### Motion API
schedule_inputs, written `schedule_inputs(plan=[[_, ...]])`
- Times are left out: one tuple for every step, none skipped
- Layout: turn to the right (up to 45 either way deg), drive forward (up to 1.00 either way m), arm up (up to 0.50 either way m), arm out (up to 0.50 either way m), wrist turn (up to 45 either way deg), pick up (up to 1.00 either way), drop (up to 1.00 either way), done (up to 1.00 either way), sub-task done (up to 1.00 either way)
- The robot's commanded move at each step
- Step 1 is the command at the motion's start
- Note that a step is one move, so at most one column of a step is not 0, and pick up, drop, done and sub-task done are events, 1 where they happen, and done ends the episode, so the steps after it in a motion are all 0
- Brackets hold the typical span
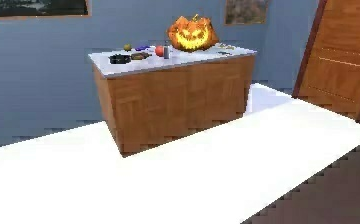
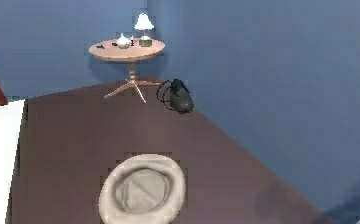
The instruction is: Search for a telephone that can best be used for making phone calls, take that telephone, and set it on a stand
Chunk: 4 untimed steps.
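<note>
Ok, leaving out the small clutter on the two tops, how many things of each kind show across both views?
wooden counter: 1
round side table: 1
jack-o'-lantern: 1
table lamp: 1
wall pictures: 2
wooden door: 1
dark bag: 1
round grey cushion: 1
Total: 9

Your forward view looks ahead and slightly down, across a white rug [image 1: 138, 170] to a wooden counter [image 1: 173, 95] not far off. Your arm side view looks over dark floor [image 2: 228, 140] to a distant round table [image 2: 128, 50]; the rug shows again at its left edge.
</note>
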Motion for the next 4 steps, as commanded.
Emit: schedule_inputs(plan=[[6.0,0.0,0.0,0.0,0.0,0.0,0.0,0.0,0.0],[0.0,1.0,0.0,0.0,0.0,0.0,0.0,0.0,0.0],[0.0,0.5,0.0,0.0,0.0,0.0,0.0,0.0,0.0],[-45.0,0.0,0.0,0.0,0.0,0.0,0.0,0.0,0.0]])
